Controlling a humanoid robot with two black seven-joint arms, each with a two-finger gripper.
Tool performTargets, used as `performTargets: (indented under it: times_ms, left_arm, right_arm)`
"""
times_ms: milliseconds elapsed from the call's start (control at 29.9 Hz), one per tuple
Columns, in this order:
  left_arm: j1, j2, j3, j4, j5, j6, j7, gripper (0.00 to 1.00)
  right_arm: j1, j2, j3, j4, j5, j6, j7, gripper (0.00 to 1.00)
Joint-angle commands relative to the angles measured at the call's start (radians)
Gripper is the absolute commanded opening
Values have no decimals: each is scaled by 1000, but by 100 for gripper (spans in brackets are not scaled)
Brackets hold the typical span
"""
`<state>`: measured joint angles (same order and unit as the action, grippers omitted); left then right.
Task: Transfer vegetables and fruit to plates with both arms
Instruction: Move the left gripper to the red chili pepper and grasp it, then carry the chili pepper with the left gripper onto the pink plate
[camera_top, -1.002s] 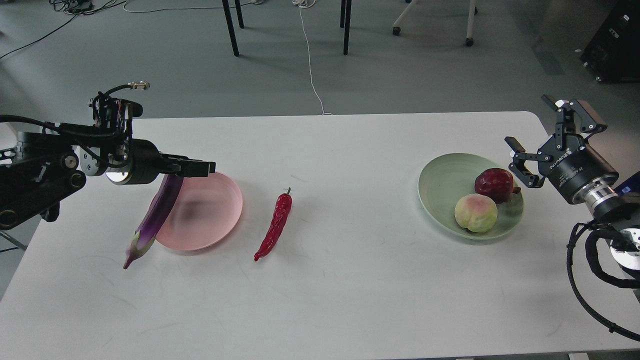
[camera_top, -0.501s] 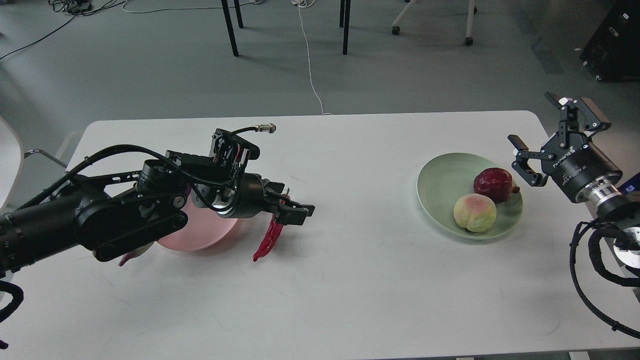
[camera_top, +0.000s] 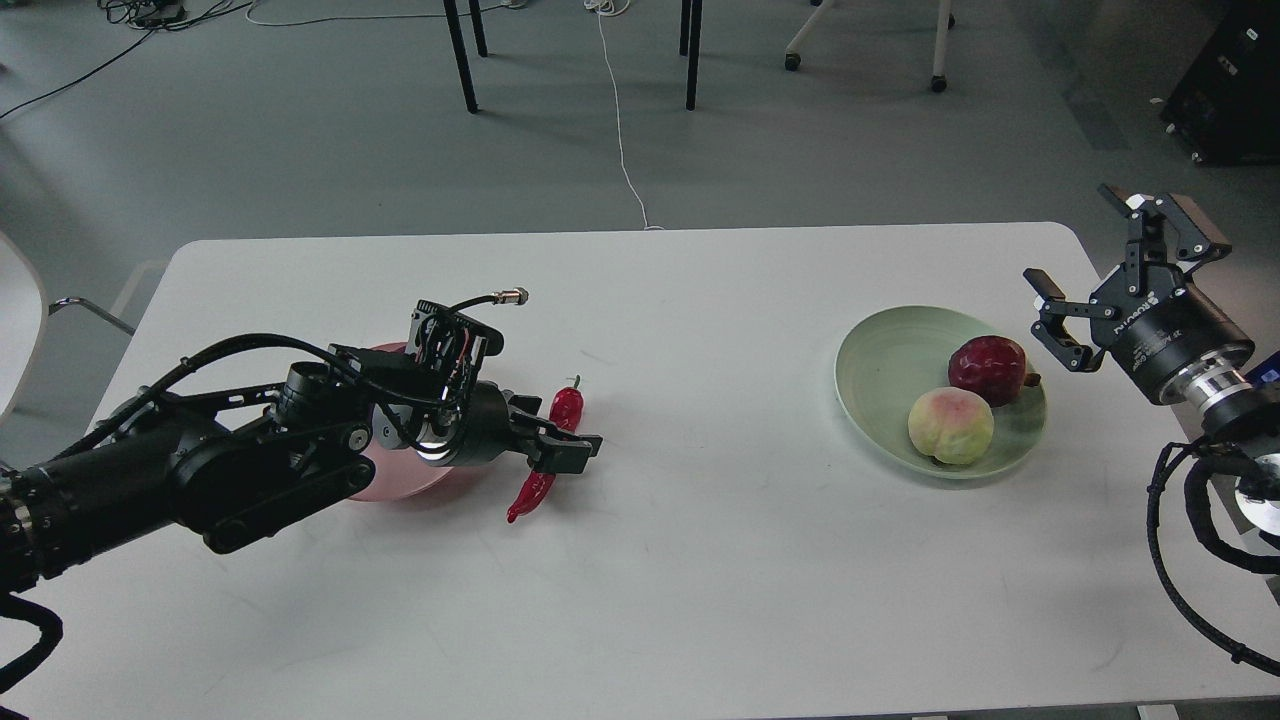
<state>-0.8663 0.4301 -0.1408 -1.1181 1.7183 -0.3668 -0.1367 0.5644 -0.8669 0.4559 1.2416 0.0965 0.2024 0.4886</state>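
The red chili pepper (camera_top: 566, 406) lies on the white table, just right of the pink plate (camera_top: 392, 488). My left gripper (camera_top: 560, 442) is low over the chili's middle, with its fingers apart on either side of it. My left arm covers most of the pink plate and hides the eggplant. The pomegranate (camera_top: 986, 364) and the peach (camera_top: 950, 425) sit in the green plate (camera_top: 878, 370) at the right. My right gripper (camera_top: 1076, 236) is open and empty, raised just right of the green plate.
The white table (camera_top: 700, 560) has a rounded far right corner. Chair and table legs (camera_top: 460, 55) and a white cable (camera_top: 620, 120) are on the floor beyond it. A pale chair (camera_top: 15, 310) stands at the far left.
A second ago my left gripper was over the eggplant at the pink plate's left rim. It has since swung right without it and has now dropped onto the chili. The right gripper drifted slightly right.
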Motion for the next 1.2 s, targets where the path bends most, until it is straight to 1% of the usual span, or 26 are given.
performTargets:
  times_ms: [0, 100, 167, 234, 267, 334, 367, 434, 568, 668, 802, 902, 1069, 1169]
  left_arm:
    - [18, -4, -3, 14, 66, 3, -1, 96]
    - [20, -2, -3, 26, 72, 3, -3, 93]
    - [20, 2, -2, 26, 73, 2, -3, 85]
    - [20, 9, 0, 24, 75, 0, -4, 68]
    - [20, 10, 0, 26, 76, 2, -4, 55]
    - [20, 10, 0, 24, 86, 2, -3, 31]
    - [20, 10, 0, 24, 98, 2, -3, 26]
    - [20, 10, -2, 21, 119, 2, -3, 24]
    - [15, 6, -9, 12, 122, 2, -3, 16]
    - [10, 5, -16, 6, 119, 2, -4, 14]
    - [-11, 24, -43, -57, 106, 2, -3, 13]
    - [-40, 68, -85, -103, 77, -14, -3, 14]
    - [-60, 197, -88, -123, 47, -72, -6, 15]
    - [-43, 265, -83, -143, -108, -73, 11, 16]
  right_arm:
    - [0, 0, 0, 1, 0, 0, 0, 98]
    - [0, -1, 0, 1, 0, 0, 0, 98]
    - [0, 0, 0, 1, 0, 0, 0, 98]
    - [0, 0, 0, 1, 0, 0, 0, 98]
    - [0, 0, 0, 1, 0, 0, 0, 98]
    - [0, 0, 1, 1, 0, 0, 0, 98]
    - [0, 0, 1, 1, 0, 0, 0, 98]
    - [0, 0, 1, 1, 0, 0, 0, 98]
    - [0, 0, 0, 1, 0, 0, 0, 98]
    - [0, 0, 1, 1, 0, 0, 0, 98]
    - [0, 0, 0, 1, 0, 0, 0, 98]
    - [0, 0, 0, 1, 0, 0, 0, 98]
    - [0, 5, -2, 1, 0, 0, 0, 98]
    - [0, 6, -2, 1, 0, 0, 0, 98]
